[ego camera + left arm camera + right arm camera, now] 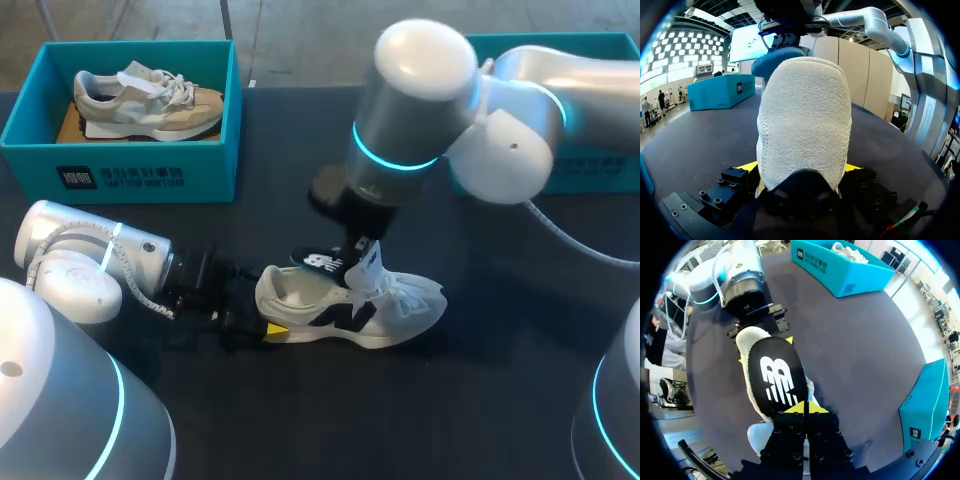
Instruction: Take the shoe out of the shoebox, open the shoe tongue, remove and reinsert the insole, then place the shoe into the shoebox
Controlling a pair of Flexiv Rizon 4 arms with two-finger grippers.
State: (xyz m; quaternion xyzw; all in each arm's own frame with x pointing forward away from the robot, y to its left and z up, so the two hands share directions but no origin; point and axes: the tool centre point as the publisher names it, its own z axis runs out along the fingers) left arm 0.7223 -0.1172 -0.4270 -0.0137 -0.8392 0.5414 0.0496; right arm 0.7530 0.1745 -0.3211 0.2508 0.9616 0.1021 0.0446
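Two claws grip: the left claw (262, 328) clamps the heel of the shoe (350, 305) on the tabletop (400, 420), and the right claw (804, 407) pinches the insole (776, 377) just above the opening. This looks like the insole step. Refitting calls for feeding the insole's front end down inside.

A dark table (480, 400) carries three things. At the far left stands an open teal shoebox (120, 172). At the far right sits a second teal box (600, 170), partly hidden. In the near middle a white shoe (400, 312) seems to rest on its sole, toe pointing right.
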